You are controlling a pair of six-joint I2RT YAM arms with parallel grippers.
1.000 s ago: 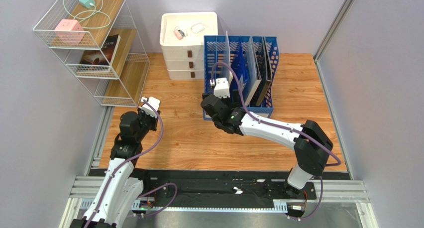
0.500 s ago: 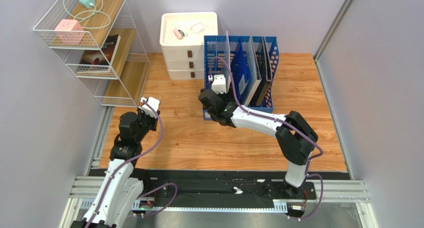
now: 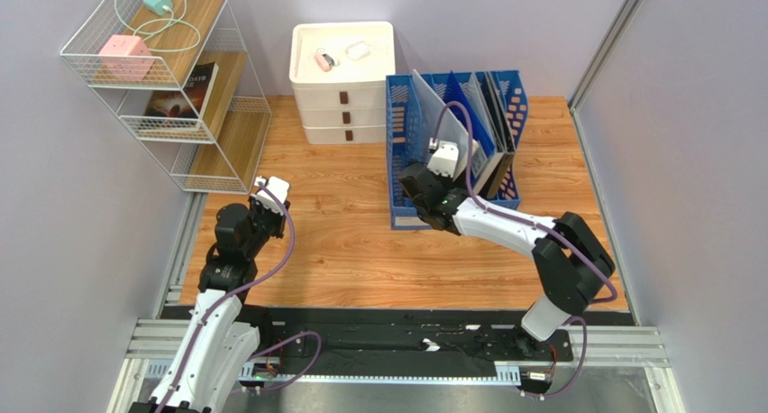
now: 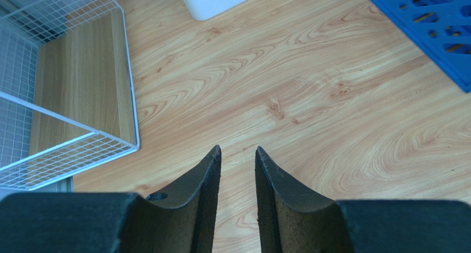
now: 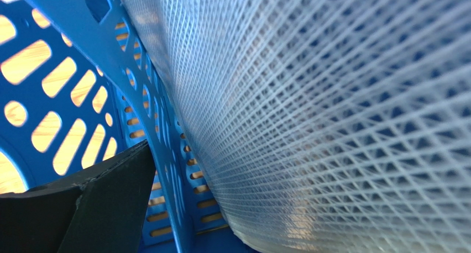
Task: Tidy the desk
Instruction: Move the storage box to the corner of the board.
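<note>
The large desk of light orange-brown planked wood is spread beneath both arms, from their bases at 6 o'clock to its far edge at 12 o'clock. On it, toward 1 o'clock from its middle, a blue slotted plastic file rack is stood. Its long axis is set from 6 o'clock toward 12 to 1 o'clock.

The right gripper is reached into the rack's leftmost slot from the 6 o'clock end, so the rack lies around it rather than ahead. In the right wrist view only one black finger is shown. A blue divider wall is seen just beside it, and a translucent white mesh folder beyond. The jaws are spread wide and no clamping is seen.

The left gripper is held over bare wood at 9 o'clock, well apart from the rack, narrowly parted and empty. Any shifting of the rack is judged to fall to the right arm.
</note>
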